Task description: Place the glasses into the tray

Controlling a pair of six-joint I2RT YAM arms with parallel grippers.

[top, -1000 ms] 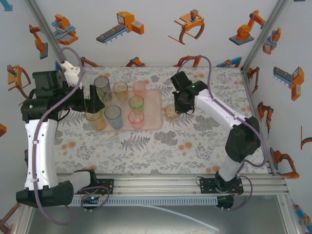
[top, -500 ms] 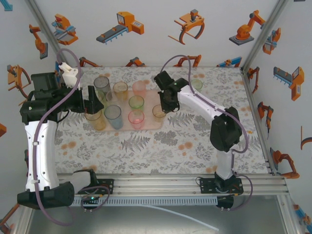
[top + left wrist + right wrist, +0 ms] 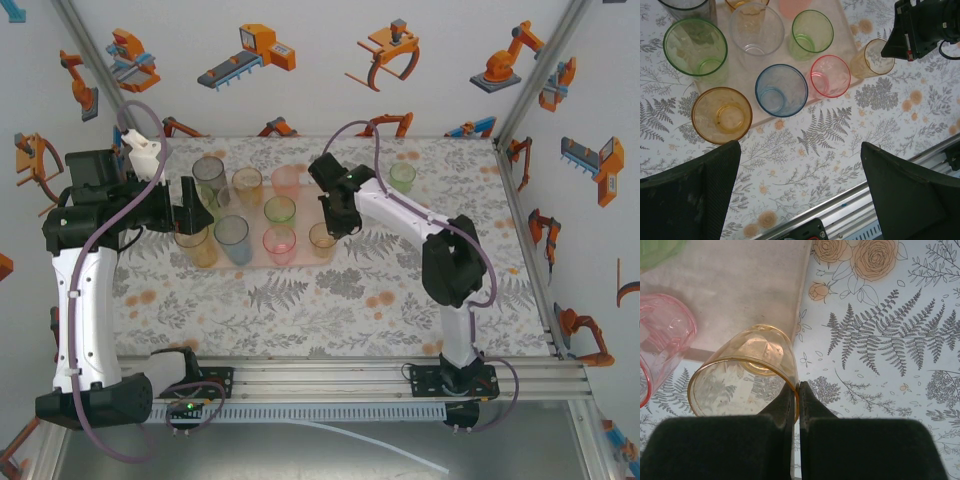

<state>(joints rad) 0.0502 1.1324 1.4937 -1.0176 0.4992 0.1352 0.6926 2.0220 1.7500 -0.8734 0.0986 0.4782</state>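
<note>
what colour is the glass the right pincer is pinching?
Pale amber; the glass shows best in the right wrist view.

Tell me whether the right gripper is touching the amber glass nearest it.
Touching. The right wrist view shows the right gripper pinched shut on the rim of the amber glass, the wall clamped between both fingers with no gap.

grey glass [image 3: 685, 3]: cut by top edge | pink glass [image 3: 665, 330]: cut by left edge
</note>
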